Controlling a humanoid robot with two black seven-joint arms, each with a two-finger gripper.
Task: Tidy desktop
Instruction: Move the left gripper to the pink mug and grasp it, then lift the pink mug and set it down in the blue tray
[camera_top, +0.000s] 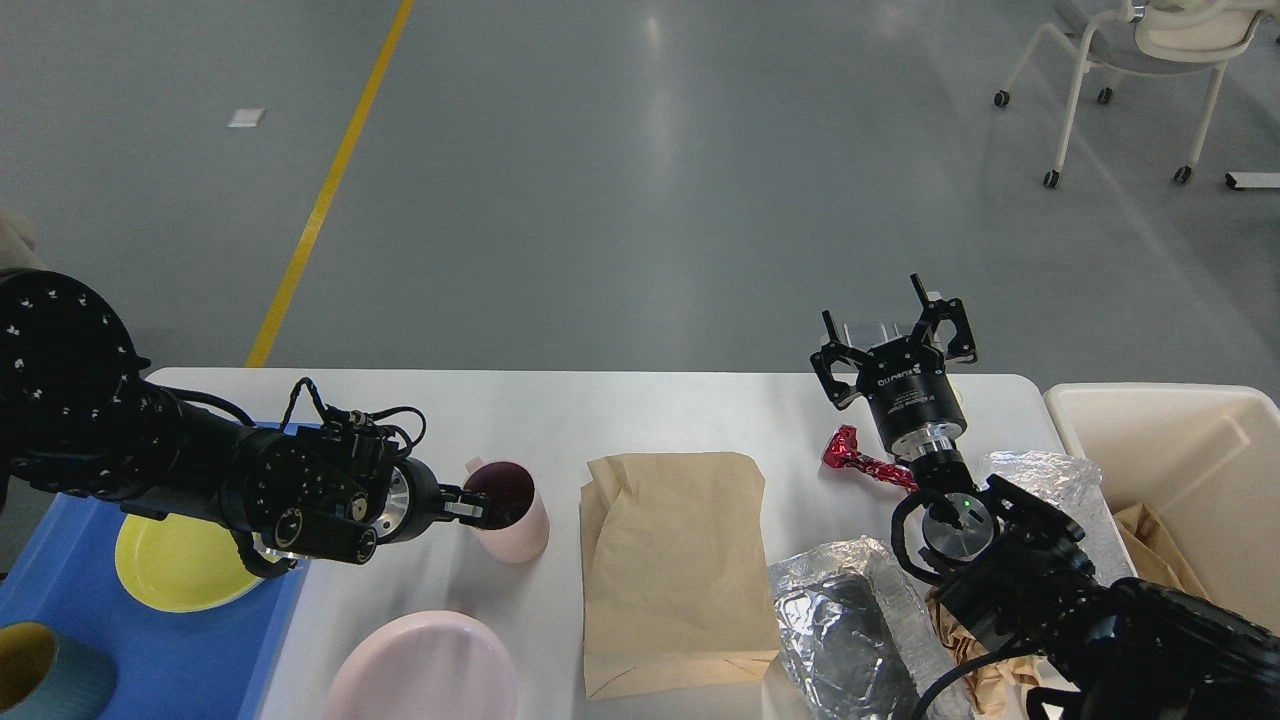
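You see a smooth, matt white desktop (640, 410), a crinkly brown paper bag (675, 560), shiny crumpled foil (840, 620) and a blue plastic tray (190, 650).

Single head view, angled down over desktop (640, 410).

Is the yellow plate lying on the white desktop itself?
No, the yellow plate lies inside the blue tray, which sits at the left end of the desktop.
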